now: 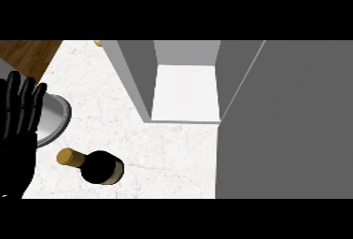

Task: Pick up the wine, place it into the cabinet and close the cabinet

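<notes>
The wine (96, 165) is a dark bottle with a gold cap, standing on the pale marbled counter (172, 158) at lower left. My left hand (17, 121) shows at the left edge with straight fingers pointing up, just left of the bottle and apart from it. The cabinet (185, 93) stands open at the top middle, its white inner floor in view. Its grey door (286, 116) swings out wide on the right. My right hand is out of view.
A round grey metal vessel (53, 119) sits at the left edge, partly behind my left hand. A brown wooden surface (27, 53) fills the top left corner. A small gold knob (98, 43) shows by the cabinet's top left.
</notes>
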`<action>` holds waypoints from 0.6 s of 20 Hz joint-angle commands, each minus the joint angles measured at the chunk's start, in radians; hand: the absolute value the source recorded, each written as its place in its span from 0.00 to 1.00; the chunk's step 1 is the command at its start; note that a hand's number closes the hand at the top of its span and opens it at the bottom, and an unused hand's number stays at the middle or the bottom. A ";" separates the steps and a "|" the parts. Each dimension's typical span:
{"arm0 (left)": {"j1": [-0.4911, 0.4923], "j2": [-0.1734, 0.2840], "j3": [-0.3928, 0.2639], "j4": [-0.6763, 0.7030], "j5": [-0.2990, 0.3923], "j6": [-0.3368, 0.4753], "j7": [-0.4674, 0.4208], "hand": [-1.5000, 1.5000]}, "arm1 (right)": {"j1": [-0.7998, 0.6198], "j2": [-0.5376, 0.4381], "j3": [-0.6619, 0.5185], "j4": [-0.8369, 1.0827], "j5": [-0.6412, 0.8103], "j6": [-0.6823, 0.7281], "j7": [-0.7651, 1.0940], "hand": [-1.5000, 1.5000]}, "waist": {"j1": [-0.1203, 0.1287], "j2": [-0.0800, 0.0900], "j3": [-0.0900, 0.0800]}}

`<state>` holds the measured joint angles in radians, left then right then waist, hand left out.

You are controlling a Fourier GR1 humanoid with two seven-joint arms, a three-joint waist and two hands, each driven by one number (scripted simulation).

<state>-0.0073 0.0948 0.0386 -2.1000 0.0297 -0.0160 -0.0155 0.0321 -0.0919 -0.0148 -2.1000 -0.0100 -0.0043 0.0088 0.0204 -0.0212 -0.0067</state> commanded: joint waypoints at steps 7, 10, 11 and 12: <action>0.169 -0.083 -0.215 -0.068 0.159 -0.130 0.021 0.00 | 0.143 0.006 0.184 -0.150 -0.050 0.118 0.070 0.00 | -0.030 0.018 0.005; 0.240 -0.092 -0.316 -0.178 0.158 -0.110 0.086 0.00 | 0.128 -0.042 0.149 -0.229 -0.125 0.149 0.165 0.00 | -0.019 0.015 0.007; 0.287 -0.085 -0.325 -0.229 0.168 -0.124 0.115 0.00 | 0.157 -0.005 0.192 -0.254 -0.104 0.119 0.177 0.00 | -0.016 0.015 0.007; 0.325 -0.086 -0.341 -0.237 0.143 -0.121 0.087 0.00 | 0.185 -0.020 0.190 -0.329 -0.126 0.125 0.221 0.00 | -0.019 0.015 0.006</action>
<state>0.2191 0.0299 -0.2158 -2.2681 0.1530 -0.1301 0.0396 0.1706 -0.1005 0.1377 -2.3160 -0.0821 0.0954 0.1437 0.0024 -0.0061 -0.0005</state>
